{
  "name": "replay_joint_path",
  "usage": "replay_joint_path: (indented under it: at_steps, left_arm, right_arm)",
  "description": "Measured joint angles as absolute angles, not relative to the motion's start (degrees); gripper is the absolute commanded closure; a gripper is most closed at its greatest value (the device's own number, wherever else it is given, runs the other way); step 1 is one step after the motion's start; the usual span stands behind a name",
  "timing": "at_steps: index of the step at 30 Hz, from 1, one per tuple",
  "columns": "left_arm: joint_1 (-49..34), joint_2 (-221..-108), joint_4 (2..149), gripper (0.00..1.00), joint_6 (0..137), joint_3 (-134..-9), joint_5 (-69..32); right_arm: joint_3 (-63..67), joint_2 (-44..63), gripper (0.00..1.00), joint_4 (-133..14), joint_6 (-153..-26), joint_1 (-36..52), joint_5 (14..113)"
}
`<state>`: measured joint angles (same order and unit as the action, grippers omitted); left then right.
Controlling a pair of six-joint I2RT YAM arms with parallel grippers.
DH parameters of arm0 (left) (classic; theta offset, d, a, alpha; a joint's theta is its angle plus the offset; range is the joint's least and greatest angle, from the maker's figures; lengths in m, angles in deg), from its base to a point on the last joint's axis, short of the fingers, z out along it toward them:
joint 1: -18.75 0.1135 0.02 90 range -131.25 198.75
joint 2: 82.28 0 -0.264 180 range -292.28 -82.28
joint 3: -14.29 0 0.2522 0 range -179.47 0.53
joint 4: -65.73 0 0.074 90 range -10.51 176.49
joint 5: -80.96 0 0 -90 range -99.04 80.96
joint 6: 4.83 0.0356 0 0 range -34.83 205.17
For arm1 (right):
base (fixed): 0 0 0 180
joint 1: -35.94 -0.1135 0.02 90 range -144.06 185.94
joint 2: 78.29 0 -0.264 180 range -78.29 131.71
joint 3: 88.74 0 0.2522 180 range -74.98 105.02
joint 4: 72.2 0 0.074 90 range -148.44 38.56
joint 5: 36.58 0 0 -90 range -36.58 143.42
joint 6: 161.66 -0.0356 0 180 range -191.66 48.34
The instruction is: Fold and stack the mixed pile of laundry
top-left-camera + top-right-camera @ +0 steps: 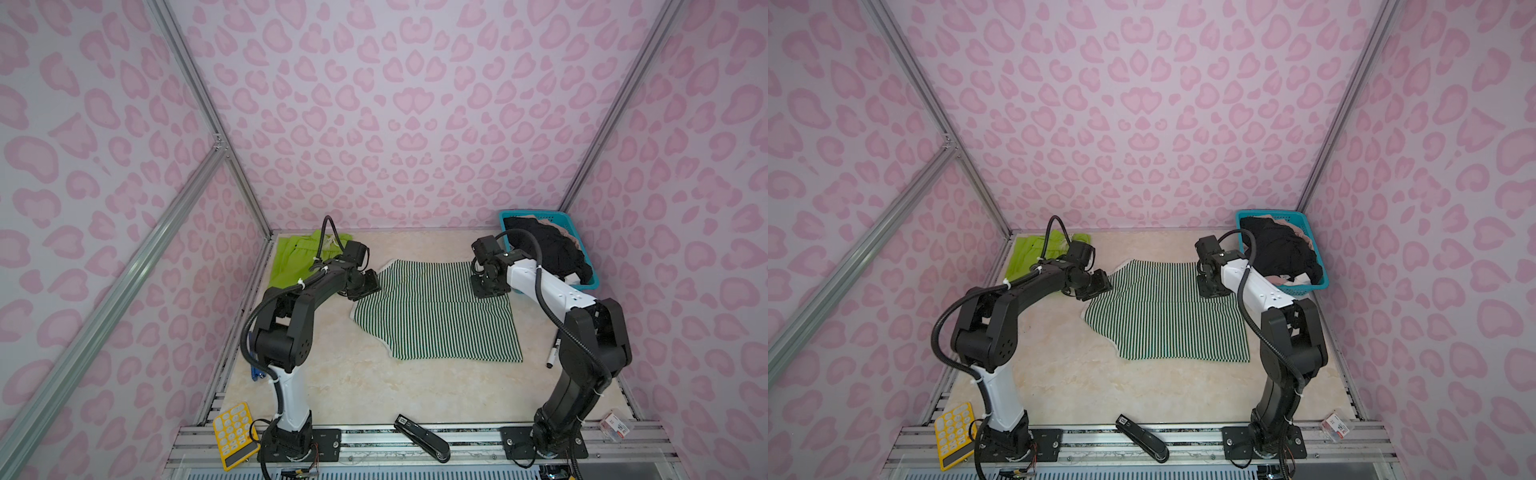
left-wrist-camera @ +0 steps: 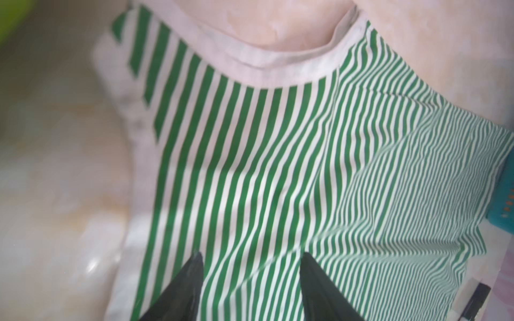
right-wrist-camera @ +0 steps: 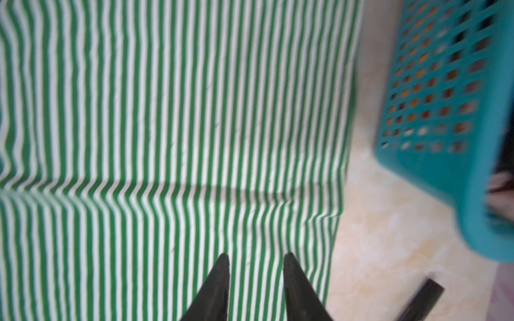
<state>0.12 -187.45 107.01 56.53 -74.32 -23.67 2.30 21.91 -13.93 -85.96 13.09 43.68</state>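
Green-and-white striped top [image 1: 436, 316] is lying spread flat on the marbled beige table [image 1: 374, 395], near its middle in both top views [image 1: 1163, 316], with a crosswise crease running through it. Its white neckband is showing in the left wrist view [image 2: 278, 166].

Left gripper [image 1: 365, 286] is sitting at the top's 10 o'clock corner. In the left wrist view its 2 black fingers are standing well apart [image 2: 251, 255], with striped cloth lying smooth under the gap and nothing pinched.

Right gripper [image 1: 486, 289] is sitting at the top's 2 o'clock corner, just beside the basket. In the right wrist view its fingers are parted by a narrower gap [image 3: 256, 255], and the stripes [image 3: 167, 111] are running unbroken beneath it, so it is gripping nothing either.

Lime-green shorts [image 1: 299, 257] are lying at the table's 11 o'clock corner, partly hidden behind the left arm. The teal lattice basket [image 1: 509, 218] is standing at the 1 o'clock corner, holding a heap of black clothes [image 1: 548, 249] with beige-pink fabric [image 1: 1293, 226] peeking out at the far rim.

A marker pen [image 1: 554, 353] is lying at the table's 4 o'clock edge. Along the near rail, a yellow calculator [image 1: 235, 434] is resting at 7 o'clock, a black stapler [image 1: 422, 438] at 6 o'clock and a small box [image 1: 617, 426] at 5 o'clock.
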Motion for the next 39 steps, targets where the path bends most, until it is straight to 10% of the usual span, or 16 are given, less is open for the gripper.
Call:
replay_joint_path:
  at_steps: [5,16,27,34,39]
  left_arm:
    - [1.93,-169.65,106.58,0.42,57.88,-62.13,-19.89]
    - [3.77,-178.81,103.26,0.42,60.83,-55.11,-20.92]
    - [3.74,-179.31,100.48,0.83,61.60,-55.31,-29.05]
    - [3.74,-171.40,114.16,0.80,60.74,-63.26,-28.39]
    - [3.74,-170.68,123.63,0.54,60.77,-68.03,-27.82]
  right_arm:
    - [-6.73,16.71,0.66,-15.15,-87.25,9.53,49.06]
    - [-13.63,13.89,0.67,-18.58,-90.71,8.22,54.13]
    - [-14.27,17.94,0.68,-20.24,-92.39,9.22,53.36]
    - [-13.48,22.85,0.68,-21.47,-94.12,9.70,52.20]
    - [-12.67,23.75,0.68,-21.60,-94.51,9.72,52.16]
